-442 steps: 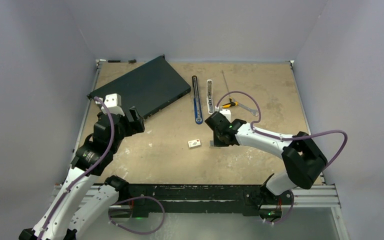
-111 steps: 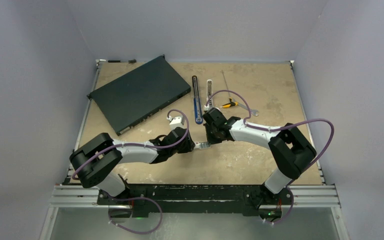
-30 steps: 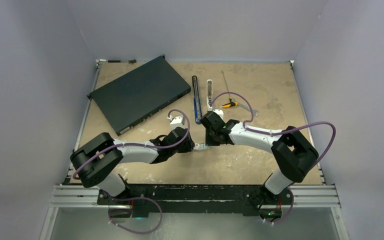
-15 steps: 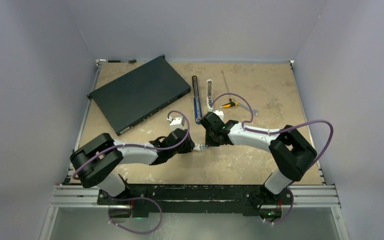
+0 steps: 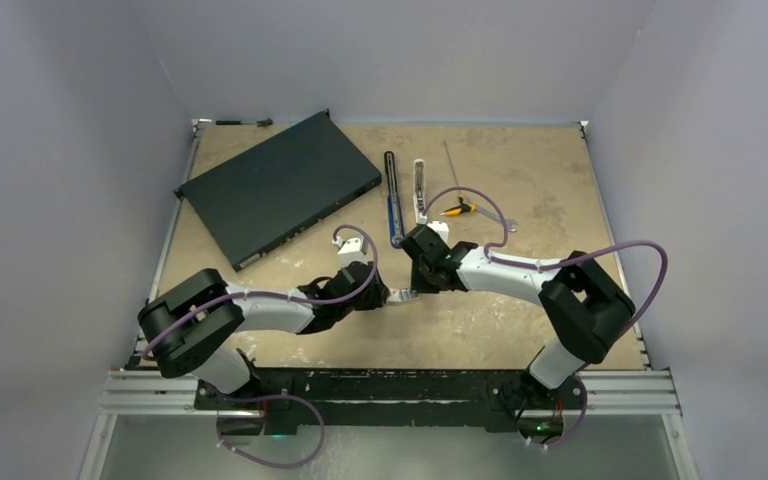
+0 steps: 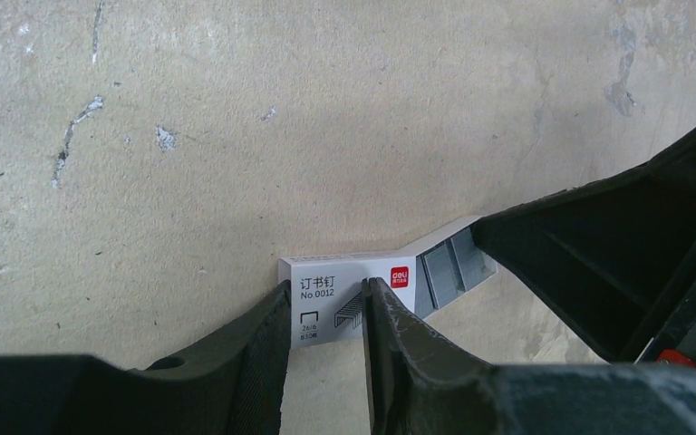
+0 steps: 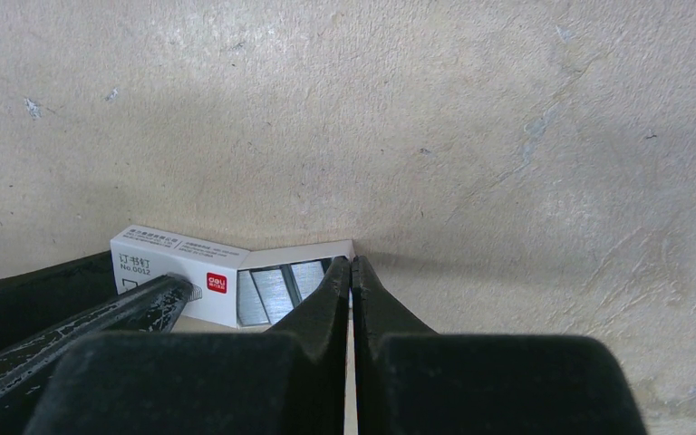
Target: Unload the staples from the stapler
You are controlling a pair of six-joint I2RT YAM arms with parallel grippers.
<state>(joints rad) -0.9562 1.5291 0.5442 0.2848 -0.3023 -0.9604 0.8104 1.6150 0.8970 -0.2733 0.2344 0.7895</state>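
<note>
A small white staple box [image 6: 335, 272] lies on the table mid-front, and my left gripper [image 6: 326, 294] is shut across its printed end. The box's inner tray is slid out to the right and shows silvery blocks of staples [image 6: 449, 270]. My right gripper [image 7: 352, 263] is shut, its tips pinched on the tray's white end wall, with the staples [image 7: 276, 290] just to their left. From above, the box [image 5: 403, 295] sits between the left gripper [image 5: 382, 297] and the right gripper [image 5: 418, 288]. The stapler lies apart in two bars farther back: a black-and-blue bar [image 5: 392, 200] and a white-silver bar [image 5: 420, 190].
A flat black device [image 5: 278, 186] lies at the back left. A yellow-handled screwdriver [image 5: 457, 209] and a silver wrench [image 5: 495, 220] lie right of the stapler bars. A thin rod [image 5: 450, 160] lies behind them. Grey walls close the table on three sides.
Both grippers keep their holds on the box and its tray. The arms have shifted only very slightly over the last second.
</note>
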